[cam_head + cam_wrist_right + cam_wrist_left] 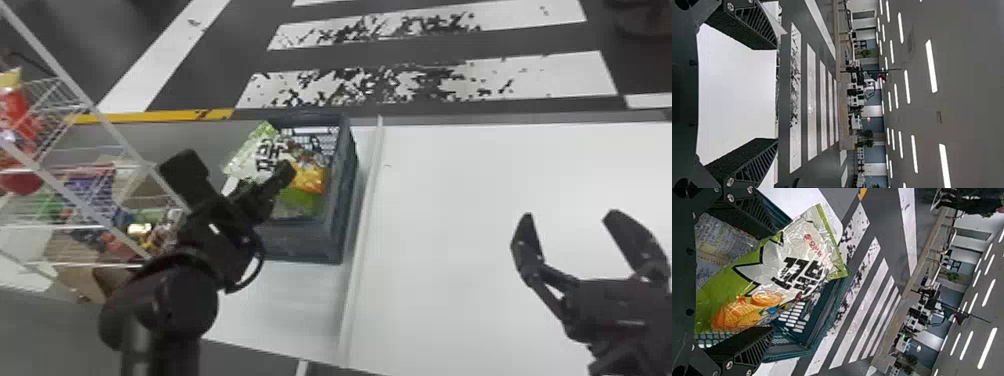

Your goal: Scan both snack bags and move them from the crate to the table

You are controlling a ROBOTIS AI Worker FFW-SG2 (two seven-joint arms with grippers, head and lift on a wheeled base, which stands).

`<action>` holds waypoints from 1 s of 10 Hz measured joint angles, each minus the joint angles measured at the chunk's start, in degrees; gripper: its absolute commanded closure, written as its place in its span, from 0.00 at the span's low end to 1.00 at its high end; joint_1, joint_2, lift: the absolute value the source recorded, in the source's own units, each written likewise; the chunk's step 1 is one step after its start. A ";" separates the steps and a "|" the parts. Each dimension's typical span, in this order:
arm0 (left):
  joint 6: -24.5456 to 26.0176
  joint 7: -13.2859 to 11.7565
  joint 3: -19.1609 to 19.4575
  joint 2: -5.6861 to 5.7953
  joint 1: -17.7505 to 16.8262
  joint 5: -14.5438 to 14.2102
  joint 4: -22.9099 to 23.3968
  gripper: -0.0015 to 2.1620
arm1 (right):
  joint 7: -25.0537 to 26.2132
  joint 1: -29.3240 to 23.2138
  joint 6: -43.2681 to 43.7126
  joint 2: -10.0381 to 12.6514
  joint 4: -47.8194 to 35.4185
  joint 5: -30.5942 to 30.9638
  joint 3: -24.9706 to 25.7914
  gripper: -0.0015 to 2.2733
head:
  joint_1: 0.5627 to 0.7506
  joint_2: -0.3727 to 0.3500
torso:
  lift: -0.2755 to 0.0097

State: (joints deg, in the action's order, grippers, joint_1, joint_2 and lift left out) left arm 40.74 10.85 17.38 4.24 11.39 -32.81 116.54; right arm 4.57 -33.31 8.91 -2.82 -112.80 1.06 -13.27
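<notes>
Black and bulky, the left arm (170,305) rises at the lower left of the head view, hiding part of the rack and the crate's near left corner. Its left pincer (233,171) is spread wide beside and over the crate (305,243), left of centre. The left wrist view shows a green-and-white snack bag (789,266) between the spread fingers, in the crate, its pale top sticking up past the rim. Black lettering and an orange picture mark its front; a silvery packet (725,239) lies behind it, its front hidden. The right pincer (570,215) hangs wide and empty over the bare white surface (460,175) at the right. A pale raised strip (366,210) runs down the surface just beside the crate's right wall. At the left edge of the frame a white wire rack (91,107) holds colourful packets, among them a red one (22,112); its slanting bars cross in front of them. Beyond the far edge, across the top, dark floor (425,57) carries scuffed white stripes (540,75) and a yellow line (155,116) at the upper left. Farther off, the right wrist view takes in a grey ceiling (969,78) with bright strip lights (930,66) and some plants (865,53).
</notes>
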 measured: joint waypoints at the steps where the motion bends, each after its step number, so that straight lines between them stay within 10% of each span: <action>1: 0.00 1.84 -0.93 -0.03 -1.69 -0.32 -1.28 0.07 | -0.01 -0.01 -0.65 -0.10 -0.26 0.36 -0.31 0.04 | 0.70 0.90 | 0.66; 5: 0.78 7.73 -2.27 -2.19 -2.51 0.00 -2.47 0.07 | 0.00 0.24 -2.22 -0.49 -0.55 0.72 -0.54 0.04 | 0.70 0.89 | 0.66; 10: 1.06 11.30 -2.29 -2.26 -5.51 0.31 -5.87 0.07 | -0.07 0.90 -4.65 -1.20 -0.79 0.72 -1.17 0.04 | 0.70 0.91 | 0.66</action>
State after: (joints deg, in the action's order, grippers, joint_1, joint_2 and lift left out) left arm 41.80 22.15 15.09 1.99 5.88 -32.50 110.67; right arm 4.50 -32.41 4.26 -4.02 -113.59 1.78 -14.44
